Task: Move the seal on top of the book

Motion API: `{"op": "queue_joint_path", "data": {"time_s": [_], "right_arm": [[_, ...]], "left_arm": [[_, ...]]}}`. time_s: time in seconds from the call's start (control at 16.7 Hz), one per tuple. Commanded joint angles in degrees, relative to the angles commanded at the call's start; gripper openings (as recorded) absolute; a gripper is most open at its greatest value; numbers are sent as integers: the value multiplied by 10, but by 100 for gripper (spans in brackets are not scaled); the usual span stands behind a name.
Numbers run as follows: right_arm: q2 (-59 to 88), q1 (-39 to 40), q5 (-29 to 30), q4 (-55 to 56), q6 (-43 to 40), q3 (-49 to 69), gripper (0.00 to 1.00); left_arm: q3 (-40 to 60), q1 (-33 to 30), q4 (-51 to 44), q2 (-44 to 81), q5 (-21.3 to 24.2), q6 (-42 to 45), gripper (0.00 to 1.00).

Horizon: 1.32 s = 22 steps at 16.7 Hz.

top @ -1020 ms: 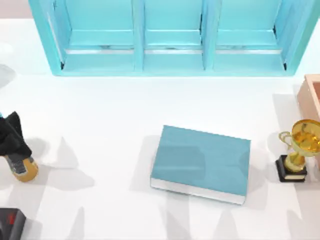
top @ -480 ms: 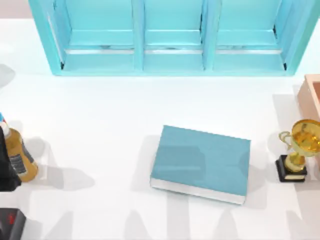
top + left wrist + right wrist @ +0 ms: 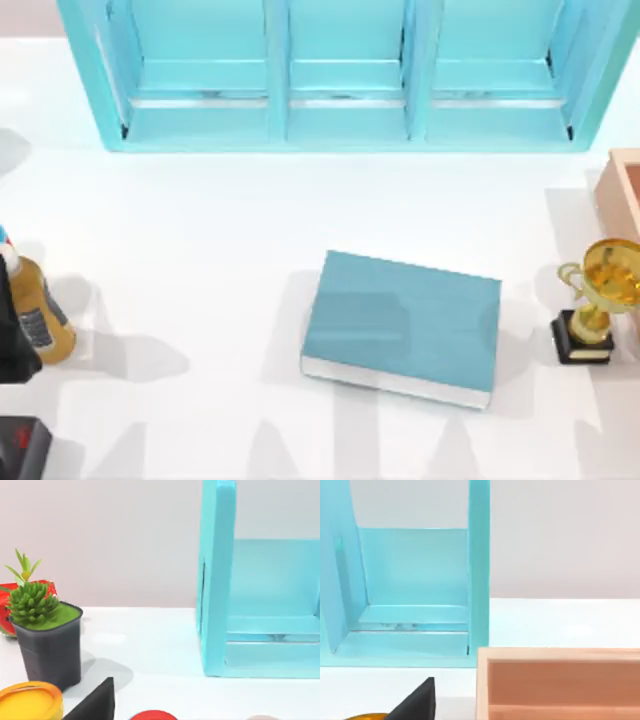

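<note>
Book (image 3: 400,325) lies flat on the table (image 3: 220,230), a little right of centre in the top view, in front of the turquoise shelf unit (image 3: 340,80). Its long axis runs roughly left to right with a slight tilt, white page edges facing the near side. The teal cover is plain and nothing rests on it, so the placement is judged not yet done.

Seal: its position cannot be told from these views, so neither its bearing from either gripper nor its appearance can be reported.

Left arm (image 3: 12,335) stands at the table's left edge, just beside the amber bottle (image 3: 40,320) and well apart from the book. Left gripper (image 3: 97,702) looks past a potted plant (image 3: 45,630) toward the end of the shelf unit. Whether it is released or clenched cannot be told.

Right gripper (image 3: 417,700) faces the wooden box (image 3: 560,685) and the shelf unit's other end, which suggests it is parked at the table's right side, near the gold trophy (image 3: 600,300). Its grip state likewise cannot be told.

Judgement: the book sits somewhat nearer the right side, but the choice of arm turns on where the seal lies, and that has to be settled first
</note>
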Motion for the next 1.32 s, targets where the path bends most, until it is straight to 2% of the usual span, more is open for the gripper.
{"op": "queue_joint_path", "data": {"time_s": [0.3,1.02,1.32], "right_arm": [[146,-22,0,-102,-24,122,100],[725,-111,-1,-498,-111,611,100],[920,-143,1,-632,-140,776,100]], "left_arm": [[0,0,0,0,0,0,100],[0,0,0,0,0,0,100],[0,0,0,0,0,0,100]]}}
